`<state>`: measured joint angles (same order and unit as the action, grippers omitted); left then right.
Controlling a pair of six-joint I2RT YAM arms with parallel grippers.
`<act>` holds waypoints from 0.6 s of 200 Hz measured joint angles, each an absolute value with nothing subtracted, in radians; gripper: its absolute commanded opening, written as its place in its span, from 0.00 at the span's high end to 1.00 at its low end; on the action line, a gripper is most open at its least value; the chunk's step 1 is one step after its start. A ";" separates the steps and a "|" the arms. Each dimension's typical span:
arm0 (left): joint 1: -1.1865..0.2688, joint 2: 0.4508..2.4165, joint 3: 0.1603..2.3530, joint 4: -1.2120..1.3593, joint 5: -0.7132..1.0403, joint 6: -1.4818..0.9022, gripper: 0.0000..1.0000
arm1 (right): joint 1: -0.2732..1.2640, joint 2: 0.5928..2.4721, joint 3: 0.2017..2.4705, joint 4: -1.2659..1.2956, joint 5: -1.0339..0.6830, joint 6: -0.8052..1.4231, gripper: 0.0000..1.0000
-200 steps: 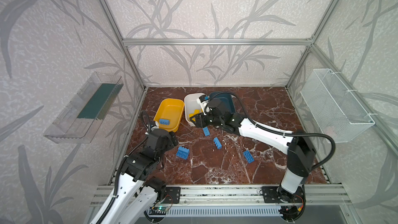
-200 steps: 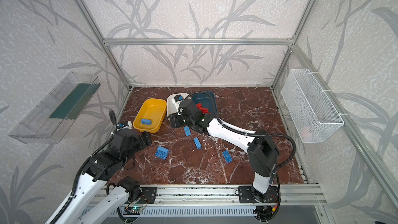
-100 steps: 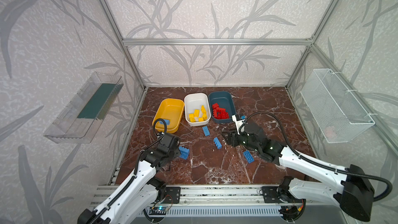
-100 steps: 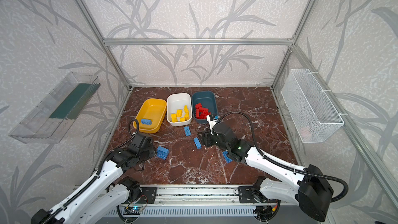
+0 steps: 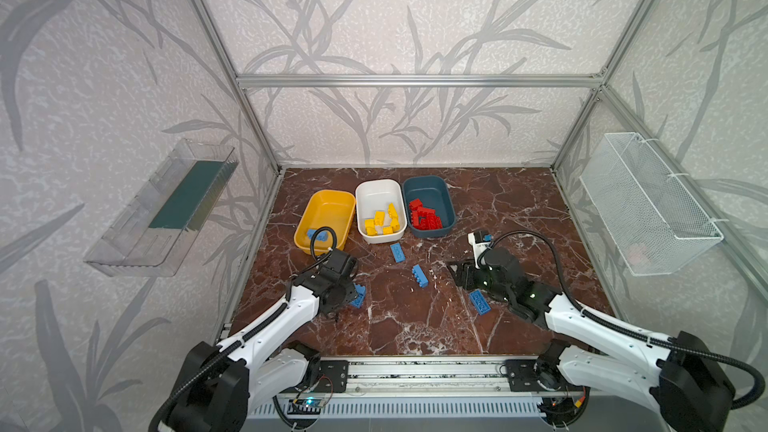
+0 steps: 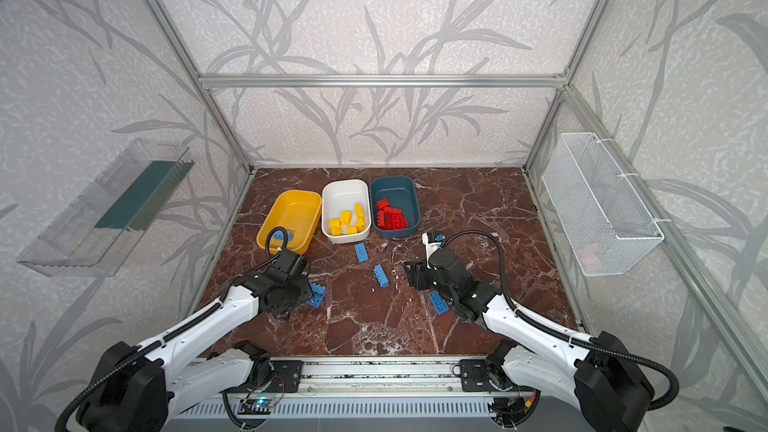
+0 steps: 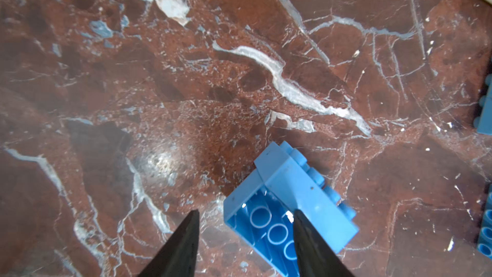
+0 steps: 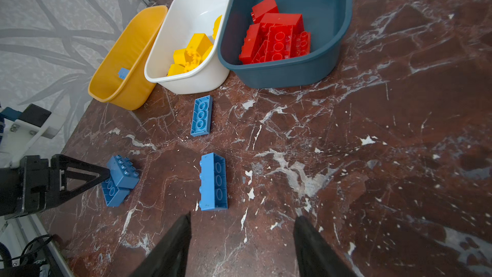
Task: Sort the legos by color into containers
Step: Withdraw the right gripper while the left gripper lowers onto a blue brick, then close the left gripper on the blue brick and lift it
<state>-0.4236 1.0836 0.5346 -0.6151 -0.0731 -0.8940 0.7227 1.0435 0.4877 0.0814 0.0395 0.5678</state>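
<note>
**Legos: blue ones outstanding, left arm at the nearest**

Red legos lie in the teal tub and yellow ones in the white tub. The yellow tub holds one blue brick. Blue pieces lie on the surface in four places.

We find the left end effector low at the near-left blue piece. This piece looks like two bricks joined, tipped so that its hollow underside faces the wrist camera. The jaws stand apart: one finger overlaps the hollow, and bare surface shows between the other finger and the piece. We judge it not clamped. The piece sits off-centre, toward the overlapping finger, with its long axis askew to the line between the fingertips. In our judgement a closing stroke could push it rather than seat it.

The right end effector is released and empty. The middle blue brick lies just ahead of it, long axis roughly along its reach and offset toward one finger. A third brick lies just in front of the white tub. A fourth brick lies beside the right wrist, behind the fingertips.
</note>
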 measured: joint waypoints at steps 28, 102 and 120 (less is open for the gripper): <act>-0.426 1.142 0.540 -0.577 -0.065 -0.893 0.37 | 0.715 1.044 0.488 0.090 0.028 0.573 0.37; -0.469 1.243 0.564 -0.535 -0.060 -0.894 0.40 | 0.695 1.044 0.482 0.104 0.020 0.576 0.37; -0.479 1.258 0.567 -0.525 -0.061 -0.893 0.45 | 0.693 1.044 0.479 0.104 0.018 0.577 0.37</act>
